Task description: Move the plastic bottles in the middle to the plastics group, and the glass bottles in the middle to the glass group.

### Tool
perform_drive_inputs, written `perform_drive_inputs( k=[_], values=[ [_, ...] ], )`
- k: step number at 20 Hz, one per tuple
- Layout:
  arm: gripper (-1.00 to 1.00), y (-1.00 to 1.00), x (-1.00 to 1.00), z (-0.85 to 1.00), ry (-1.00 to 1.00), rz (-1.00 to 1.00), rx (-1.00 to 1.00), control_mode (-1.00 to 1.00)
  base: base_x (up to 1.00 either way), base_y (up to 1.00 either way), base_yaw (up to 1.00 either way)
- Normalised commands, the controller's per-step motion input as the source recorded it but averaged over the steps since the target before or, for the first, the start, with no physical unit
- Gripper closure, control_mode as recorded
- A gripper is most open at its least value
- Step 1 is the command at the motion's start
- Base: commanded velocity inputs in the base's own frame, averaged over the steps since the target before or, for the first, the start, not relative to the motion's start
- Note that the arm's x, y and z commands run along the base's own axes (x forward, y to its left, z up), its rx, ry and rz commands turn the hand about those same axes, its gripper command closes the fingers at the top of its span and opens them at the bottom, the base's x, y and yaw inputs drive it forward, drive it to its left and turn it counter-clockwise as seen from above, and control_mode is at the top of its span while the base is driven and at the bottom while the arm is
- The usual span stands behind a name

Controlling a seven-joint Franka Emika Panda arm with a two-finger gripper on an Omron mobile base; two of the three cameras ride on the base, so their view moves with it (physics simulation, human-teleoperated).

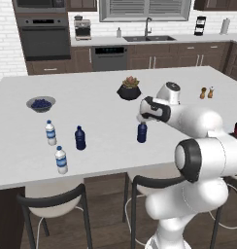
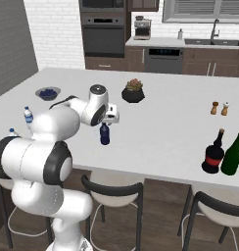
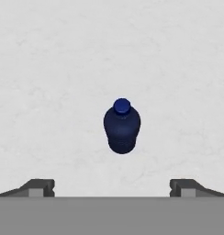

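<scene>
Navy plastic, small and capped in blue, the little dark bottle [image 3: 122, 126] stood upright on the pale grey island counter [image 1: 106, 121], alone in the middle stretch of it. My two-finger gripper [image 3: 112, 186] hung directly above it, pointing down, with both dark finger tips spread wide to either side and nothing between them; I was touching nothing. In the left base view the same bottle [image 1: 142, 132] sat just under my hand, and in the right base view it [image 2: 105, 134] showed below the white wrist.

Off toward my left on the counter stood the plastics: a second small dark navy bottle [image 1: 80, 138] with a small clear water bottle with a blue cap and blue-white label [image 1: 50, 133] beside it, apart from each other. Another clear, blue-labelled water bottle [image 1: 61, 160] stood nearer the counter's front edge, close to that pair. Behind them rested a grey bowl of blueberries [image 1: 41, 103].

Farther back, near the counter's middle, sat a black pot holding a reddish-green succulent [image 1: 129, 89]. Far to my right, near the front edge, a squat black bottle with a red label band [image 2: 213, 153] stood just beside a tall green glass bottle [image 2: 233, 153], and a pair of small salt and pepper shakers [image 2: 219, 108] stood behind them.
</scene>
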Motion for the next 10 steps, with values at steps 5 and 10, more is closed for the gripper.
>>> perform_drive_inputs(
  k=[5,10],
  values=[
    [-1.00,0.14,0.12,-0.12,0.00,-0.03,0.00,-1.00,0.00,0.00,0.00],
    [-1.00,-0.03,0.13,-0.22,0.00,-0.12,0.00,-1.00,0.00,0.00,0.00]
  ],
)
